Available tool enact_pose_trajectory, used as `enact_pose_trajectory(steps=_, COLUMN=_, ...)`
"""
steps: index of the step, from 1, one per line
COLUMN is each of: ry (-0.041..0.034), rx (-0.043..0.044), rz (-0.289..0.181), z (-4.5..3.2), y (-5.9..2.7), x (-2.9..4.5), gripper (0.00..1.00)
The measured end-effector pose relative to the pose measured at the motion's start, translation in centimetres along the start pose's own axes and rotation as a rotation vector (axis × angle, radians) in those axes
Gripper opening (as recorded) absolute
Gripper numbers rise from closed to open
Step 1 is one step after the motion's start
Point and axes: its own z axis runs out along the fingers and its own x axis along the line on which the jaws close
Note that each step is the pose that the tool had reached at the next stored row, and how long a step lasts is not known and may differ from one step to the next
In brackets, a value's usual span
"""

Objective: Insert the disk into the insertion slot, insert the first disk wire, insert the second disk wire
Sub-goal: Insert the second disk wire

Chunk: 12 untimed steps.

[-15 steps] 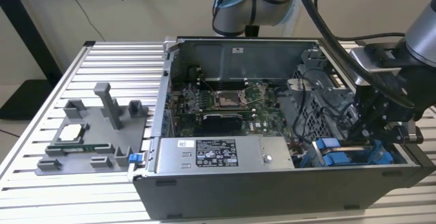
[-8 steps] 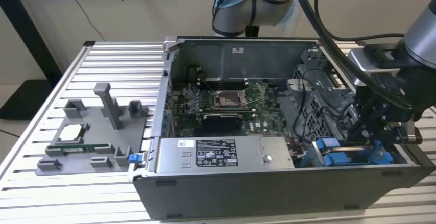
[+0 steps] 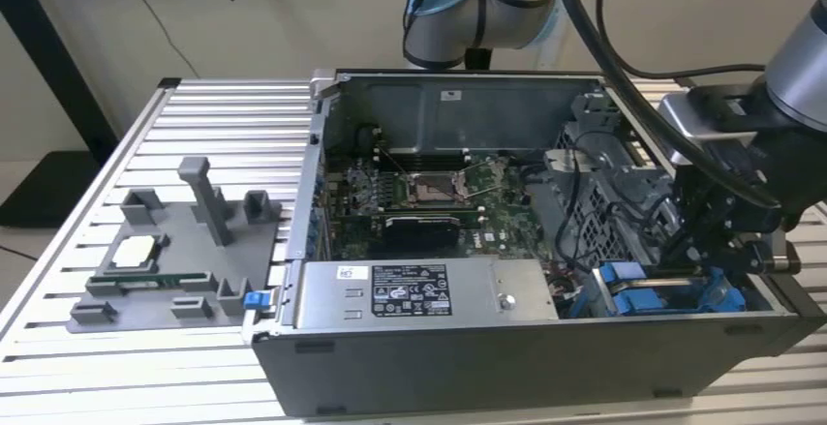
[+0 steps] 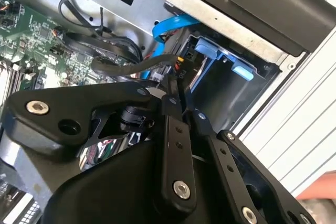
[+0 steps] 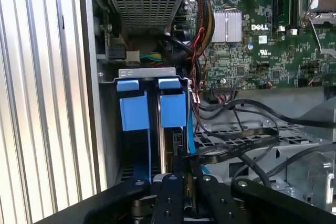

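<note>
My gripper (image 5: 181, 174) hides its own fingertips in both wrist views, so can't tell what's pinched. Disk (image 5: 169, 145) mostly buried in the insertion slot (image 3: 665, 294); only a thin edge shows btwn blue tabs. In the exterior view my arm covers the slot's far side. Orange blur (image 4: 321, 190) at the second wrist view's edge, cut off, unidentifiable.

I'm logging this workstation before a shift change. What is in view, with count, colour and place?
Computer case: one, grey, open, on the slatted table.
Slatted table: one, silver.
Motherboard: one, green, inside the case.
Power supply: one, grey, along the case's near wall.
Insertion slot: one, grey cage with blue tabs, beside the power supply.
Parts fixture: one, grey, on the table at the exterior view's left.
Arm: one, silver and blue.
Hand: one, black, at the insertion slot among black cables.
</note>
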Motion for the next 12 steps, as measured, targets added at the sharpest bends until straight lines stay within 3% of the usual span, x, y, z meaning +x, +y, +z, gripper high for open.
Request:
enact_pose_trajectory(steps=11, ry=0.0005, rx=0.0084, rz=-0.001, z=0.46, y=0.36, x=0.08, gripper=0.00)
enact_pose_trajectory(steps=12, ry=0.0001, rx=0.0084, rz=-0.001, z=0.50, y=0.39, x=0.08, gripper=1.00)
